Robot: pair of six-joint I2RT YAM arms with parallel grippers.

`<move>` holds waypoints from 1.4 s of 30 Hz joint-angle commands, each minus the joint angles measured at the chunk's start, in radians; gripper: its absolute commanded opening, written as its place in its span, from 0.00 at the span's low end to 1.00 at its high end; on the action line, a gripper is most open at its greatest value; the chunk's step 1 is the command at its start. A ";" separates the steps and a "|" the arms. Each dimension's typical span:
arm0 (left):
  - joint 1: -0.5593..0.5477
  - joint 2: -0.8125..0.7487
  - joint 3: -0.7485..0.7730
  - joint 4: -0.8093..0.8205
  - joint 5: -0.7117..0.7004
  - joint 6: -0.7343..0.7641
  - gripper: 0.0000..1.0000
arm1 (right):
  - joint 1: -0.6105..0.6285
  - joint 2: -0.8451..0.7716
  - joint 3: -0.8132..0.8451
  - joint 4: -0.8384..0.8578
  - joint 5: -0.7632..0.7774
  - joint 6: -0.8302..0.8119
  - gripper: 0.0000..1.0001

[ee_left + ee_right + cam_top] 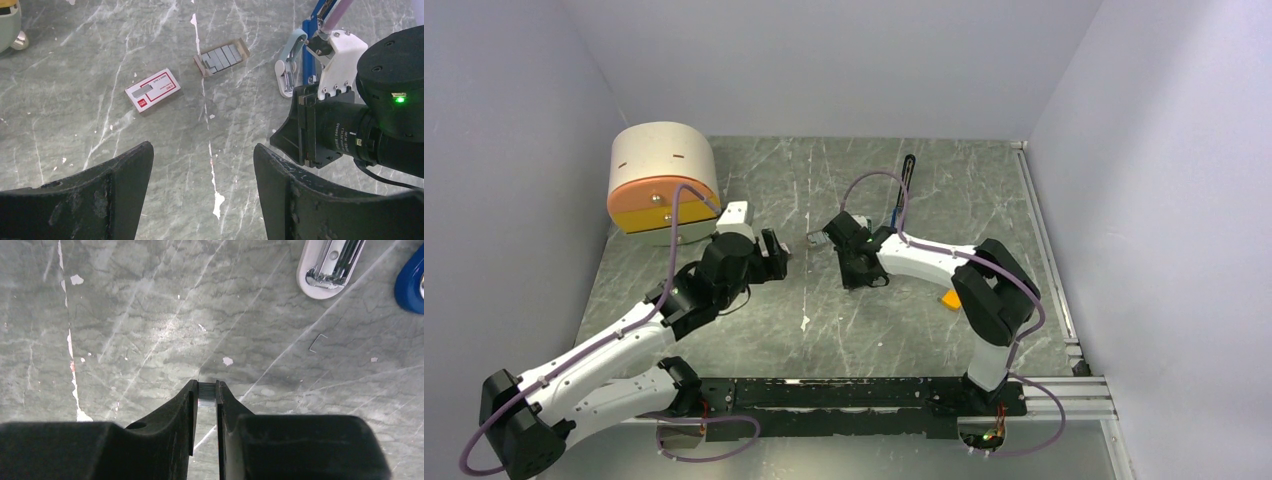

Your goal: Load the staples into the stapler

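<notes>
The right tool is pinching a short strip of staples between nearly closed fingertips, hovering just above the tabletop. The pale-blue stapler with a chrome insert is lying off to the right, at the edge of the wrist view, beside another tool, a blue one. The left tool is hanging wide open and holding nothing, looking over a cardboard tray of further strips and the red-and-white box.

The step in hand appears to be carrying the strip to the stapler. Doing it well probably means gripping lightly so the strip is not snapping, holding it level with legs pointing down, and lining its length up with the magazine channel before lowering. That channel is lying open here. The idle left tool could be steadying the stapler body.
</notes>
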 commanded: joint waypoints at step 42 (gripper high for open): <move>-0.003 -0.117 -0.057 0.015 -0.041 -0.006 0.78 | 0.013 0.110 0.098 -0.138 0.030 0.186 0.29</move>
